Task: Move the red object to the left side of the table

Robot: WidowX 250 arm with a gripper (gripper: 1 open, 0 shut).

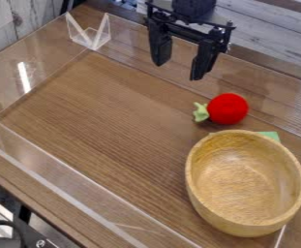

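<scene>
- Since we need clearance to come down over the red object (226,108), our gripper (183,78) hangs above the table behind it, fingers spread, nothing held.
- Our red target sits on the table (101,116), just beyond the wooden bowl (246,218).

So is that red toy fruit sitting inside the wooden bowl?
No, the red toy fruit lies on the table, beyond the bowl's rim.

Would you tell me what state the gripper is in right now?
Gripper: open, holding nothing; its jaws stand apart above the table, short of the red fruit.
</scene>
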